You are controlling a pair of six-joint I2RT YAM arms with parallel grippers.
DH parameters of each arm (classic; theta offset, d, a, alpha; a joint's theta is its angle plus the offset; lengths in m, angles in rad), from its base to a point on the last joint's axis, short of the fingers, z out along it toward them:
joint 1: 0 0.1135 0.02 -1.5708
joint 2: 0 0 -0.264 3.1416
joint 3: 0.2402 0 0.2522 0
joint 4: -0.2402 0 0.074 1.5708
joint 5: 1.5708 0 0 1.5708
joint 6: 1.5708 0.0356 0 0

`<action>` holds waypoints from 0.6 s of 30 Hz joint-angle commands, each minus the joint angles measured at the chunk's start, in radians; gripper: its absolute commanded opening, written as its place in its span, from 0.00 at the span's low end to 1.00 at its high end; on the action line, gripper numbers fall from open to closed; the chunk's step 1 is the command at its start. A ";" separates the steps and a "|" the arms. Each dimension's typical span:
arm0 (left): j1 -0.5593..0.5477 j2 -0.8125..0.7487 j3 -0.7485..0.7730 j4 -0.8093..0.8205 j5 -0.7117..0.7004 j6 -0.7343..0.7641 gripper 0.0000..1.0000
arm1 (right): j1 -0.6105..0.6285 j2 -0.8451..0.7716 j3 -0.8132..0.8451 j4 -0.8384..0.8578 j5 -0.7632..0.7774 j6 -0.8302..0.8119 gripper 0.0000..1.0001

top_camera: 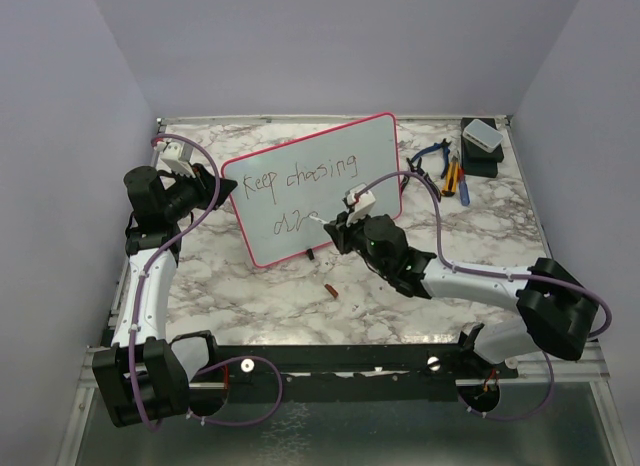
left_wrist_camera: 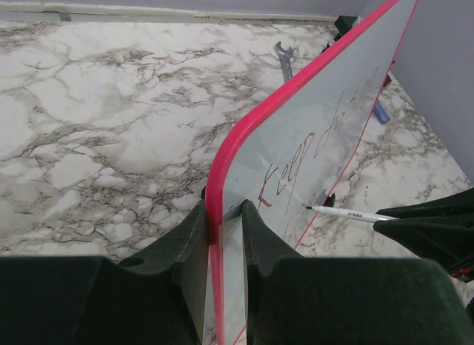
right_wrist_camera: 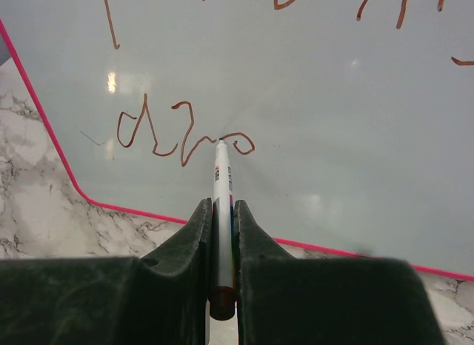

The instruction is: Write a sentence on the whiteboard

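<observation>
The whiteboard (top_camera: 330, 156) stands tilted on the marble table, red-framed, with the sentence (top_camera: 300, 176) reading "Keep chasing" and a few brown strokes of a second line below. My left gripper (top_camera: 228, 186) is shut on the board's left edge; in the left wrist view the fingers (left_wrist_camera: 222, 208) clamp the red frame of the whiteboard (left_wrist_camera: 326, 130). My right gripper (top_camera: 338, 229) is shut on a white marker (right_wrist_camera: 221, 183), whose tip touches the whiteboard (right_wrist_camera: 333, 138) at the end of the second-line strokes (right_wrist_camera: 178, 134). The marker (left_wrist_camera: 348, 212) also shows from the side.
A small red cap (top_camera: 331, 289) lies on the table in front of the board. Pliers and hand tools (top_camera: 450, 174) and a black box with a white block (top_camera: 482, 146) sit at the back right. A wrench (left_wrist_camera: 284, 60) lies behind the board. Grey walls enclose the table.
</observation>
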 commanded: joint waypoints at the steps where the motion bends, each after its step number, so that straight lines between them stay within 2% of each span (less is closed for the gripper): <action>1: 0.001 -0.010 -0.018 0.000 0.003 0.009 0.00 | -0.011 0.040 0.007 -0.008 -0.042 0.005 0.01; 8: 0.001 -0.010 -0.018 0.000 0.002 0.008 0.00 | -0.011 0.038 -0.026 -0.046 -0.018 0.039 0.01; 18: 0.000 -0.010 -0.019 0.000 0.002 0.008 0.00 | -0.011 0.013 -0.039 -0.089 0.099 0.050 0.01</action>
